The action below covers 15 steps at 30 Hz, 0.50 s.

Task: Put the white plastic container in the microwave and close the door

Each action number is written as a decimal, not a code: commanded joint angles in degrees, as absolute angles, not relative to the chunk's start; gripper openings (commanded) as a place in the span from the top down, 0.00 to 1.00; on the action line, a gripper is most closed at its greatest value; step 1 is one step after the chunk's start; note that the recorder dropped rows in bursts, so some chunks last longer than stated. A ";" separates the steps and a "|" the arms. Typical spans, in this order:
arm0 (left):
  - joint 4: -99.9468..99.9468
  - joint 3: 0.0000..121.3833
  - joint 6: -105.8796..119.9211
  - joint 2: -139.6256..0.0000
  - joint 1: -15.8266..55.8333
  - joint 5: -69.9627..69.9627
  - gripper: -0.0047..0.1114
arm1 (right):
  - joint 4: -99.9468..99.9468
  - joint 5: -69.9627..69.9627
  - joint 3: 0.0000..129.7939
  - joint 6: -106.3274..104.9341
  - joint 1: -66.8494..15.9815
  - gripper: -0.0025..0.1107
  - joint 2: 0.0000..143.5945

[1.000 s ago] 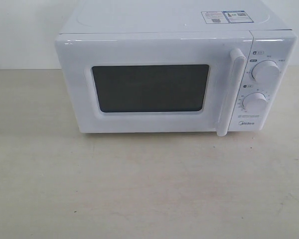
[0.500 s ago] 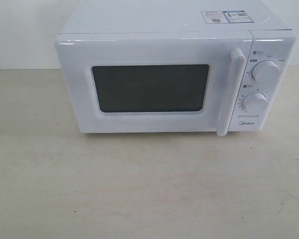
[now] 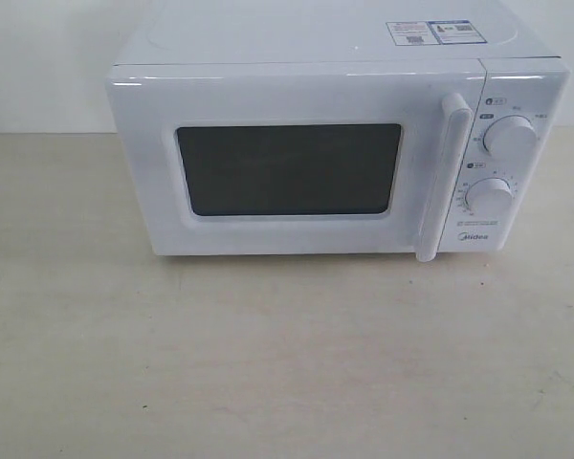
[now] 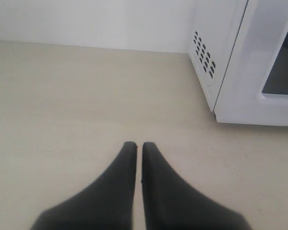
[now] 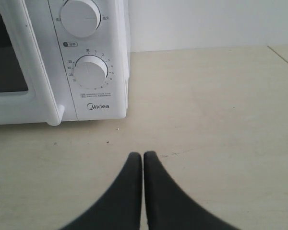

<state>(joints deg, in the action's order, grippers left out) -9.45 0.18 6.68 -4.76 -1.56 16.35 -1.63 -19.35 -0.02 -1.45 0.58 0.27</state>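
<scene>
The white microwave (image 3: 335, 143) stands at the back of the table, its door (image 3: 287, 163) shut, dark window facing me, tall bar handle (image 3: 445, 177) at the door's right edge. The white plastic container is out of view. My left gripper (image 4: 139, 143) is shut and empty above the table, off the microwave's vented left side (image 4: 216, 52). My right gripper (image 5: 143, 154) is shut and empty above the table, in front of the microwave's knob panel (image 5: 91, 72). Neither gripper shows in the exterior view.
Two round knobs (image 3: 510, 137) and the Midea logo (image 3: 474, 239) sit right of the door. The beige tabletop (image 3: 268, 363) stretches in front of the microwave. A white wall (image 4: 96, 19) runs behind.
</scene>
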 commanded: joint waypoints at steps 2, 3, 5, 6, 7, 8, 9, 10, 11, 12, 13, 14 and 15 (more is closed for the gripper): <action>-9.86 0.00 7.33 -4.42 -1.71 16.51 0.92 | -1.02 -19.13 0.00 -1.55 0.48 0.98 0.00; -9.74 0.00 7.34 -4.42 -1.71 16.51 0.92 | -1.02 -19.13 0.00 -1.55 0.48 0.98 0.00; -9.74 0.00 7.34 -4.42 -1.71 16.51 0.92 | -1.02 -19.13 0.00 -1.55 0.48 0.98 0.00; -9.96 0.00 7.23 -4.42 -1.71 16.32 0.92 | -1.02 -19.13 0.00 -1.55 0.48 0.98 0.00; -10.75 0.00 6.83 -4.42 -1.71 16.32 0.92 | -1.02 -19.13 0.00 -1.55 0.48 0.98 0.00; -11.45 0.00 6.13 -4.42 -1.71 16.32 0.92 | -1.02 -19.13 0.00 -1.55 0.48 0.98 0.00; -12.12 0.00 5.30 -4.42 -1.71 16.32 0.92 | -1.02 -19.13 0.00 -1.55 0.48 0.98 0.00; -12.42 0.00 4.30 -4.42 -1.71 16.32 0.92 | -1.02 -19.13 0.00 -1.55 0.48 0.98 0.00; -12.19 0.00 4.17 -4.42 -1.71 16.45 0.92 | -1.02 -19.13 0.00 -1.55 0.48 0.98 0.00; -11.16 0.00 4.69 -4.42 -1.71 16.45 0.92 | -1.02 -19.13 0.00 -1.55 0.48 0.98 0.00; -9.27 0.00 5.21 -4.42 -1.71 16.45 0.92 | -1.02 -19.13 0.00 -1.55 0.48 0.98 0.00; -7.48 0.00 5.21 -4.42 -1.71 16.45 0.92 | -1.02 -19.13 0.00 -1.55 0.48 0.98 0.00; -6.97 0.00 5.21 -4.42 -1.71 16.35 0.92 | -1.02 -19.13 0.00 -1.55 0.48 0.98 0.00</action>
<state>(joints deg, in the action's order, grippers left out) -9.52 0.18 5.37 -4.76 -1.56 16.35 -1.63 -19.35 -0.02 -1.45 0.58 0.27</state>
